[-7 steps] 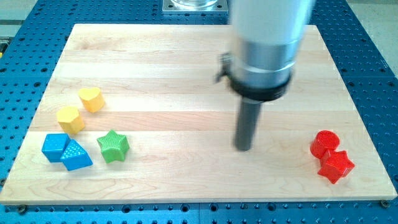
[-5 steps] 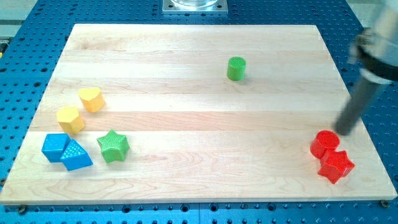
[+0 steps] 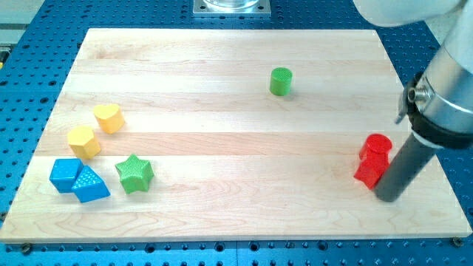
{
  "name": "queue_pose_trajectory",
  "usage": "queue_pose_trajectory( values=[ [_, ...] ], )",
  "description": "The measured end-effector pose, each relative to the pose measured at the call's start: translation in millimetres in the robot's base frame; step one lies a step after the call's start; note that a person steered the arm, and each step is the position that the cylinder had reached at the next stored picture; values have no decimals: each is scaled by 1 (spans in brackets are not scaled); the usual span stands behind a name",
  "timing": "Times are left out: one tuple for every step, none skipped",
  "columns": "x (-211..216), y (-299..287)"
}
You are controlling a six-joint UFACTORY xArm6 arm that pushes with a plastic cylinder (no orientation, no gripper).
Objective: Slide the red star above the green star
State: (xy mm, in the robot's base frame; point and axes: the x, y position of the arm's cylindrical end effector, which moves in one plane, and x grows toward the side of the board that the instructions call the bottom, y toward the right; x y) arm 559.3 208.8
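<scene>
The red star (image 3: 368,172) lies at the view's right, just below and touching a red cylinder (image 3: 377,147). My tip (image 3: 389,196) rests on the board right against the red star's right side, slightly below it. The green star (image 3: 134,174) lies far across the board at the view's lower left. The rod partly hides the red star's right edge.
A green cylinder (image 3: 281,81) stands at the upper middle. A yellow heart (image 3: 109,117) and a yellow hexagon (image 3: 83,141) lie above-left of the green star. A blue cube (image 3: 65,174) and a blue triangular block (image 3: 91,185) lie to its left.
My tip swept from the board's middle to the right edge, then down beside the red star. The red star and the red cylinder have shifted left and slightly up.
</scene>
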Motion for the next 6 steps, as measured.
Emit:
queue_pose_trajectory(
  values=[
    [-9,-27],
    [-11,-40],
    [-11,-40],
    [-4,-101],
    [5,-186],
    [6,-186]
  ],
)
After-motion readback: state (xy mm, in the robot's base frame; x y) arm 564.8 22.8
